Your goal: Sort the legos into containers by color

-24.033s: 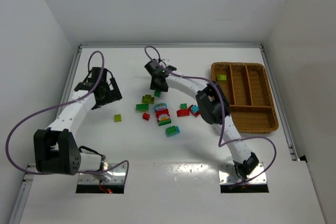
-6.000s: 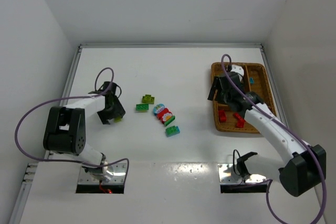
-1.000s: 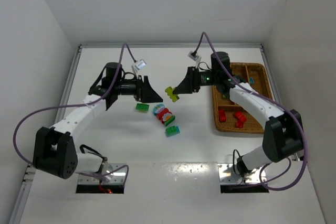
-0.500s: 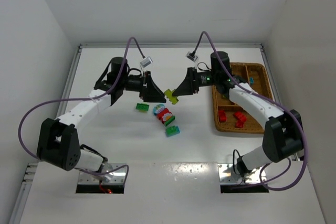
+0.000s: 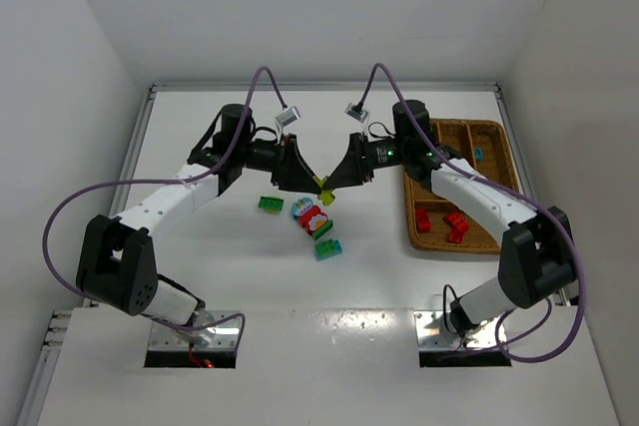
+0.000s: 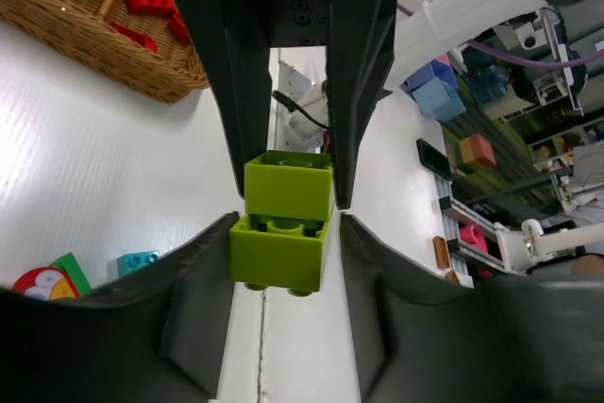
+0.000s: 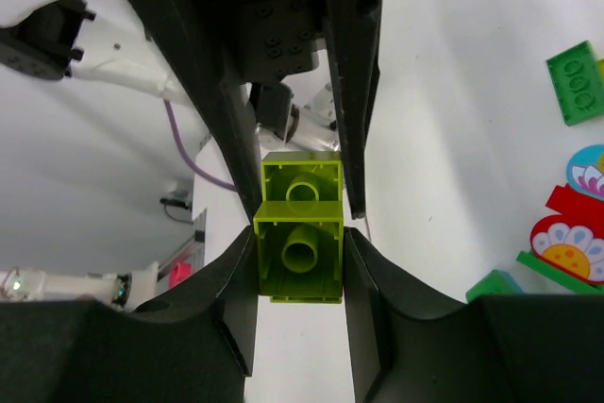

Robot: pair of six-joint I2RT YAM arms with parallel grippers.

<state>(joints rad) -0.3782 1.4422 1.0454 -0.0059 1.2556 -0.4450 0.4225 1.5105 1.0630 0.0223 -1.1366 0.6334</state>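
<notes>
Two lime green legos (image 5: 321, 187), stuck together, hang above the table between both grippers. My right gripper (image 5: 332, 184) is shut on one lime brick (image 7: 300, 257). My left gripper (image 5: 311, 184) has its jaws around the other lime brick (image 6: 280, 252): one finger touches it and a thin gap shows at the other finger. On the table below lie a dark green brick (image 5: 270, 204), a red stack with a white printed block (image 5: 312, 216) and a teal and green pair (image 5: 327, 248). The wicker containers (image 5: 499, 238) at the right hold red bricks (image 5: 444, 221) and a teal one (image 5: 480, 155).
Both arms reach in over the middle of the table and meet tip to tip. Their purple cables (image 5: 262, 82) loop above them. A metal rail (image 5: 135, 157) runs along the table's left edge, and the tray sits by the right edge.
My left gripper has moved right to the lime bricks held by the right gripper, and its jaws have narrowed around one of them. The right gripper has shifted slightly left.
</notes>
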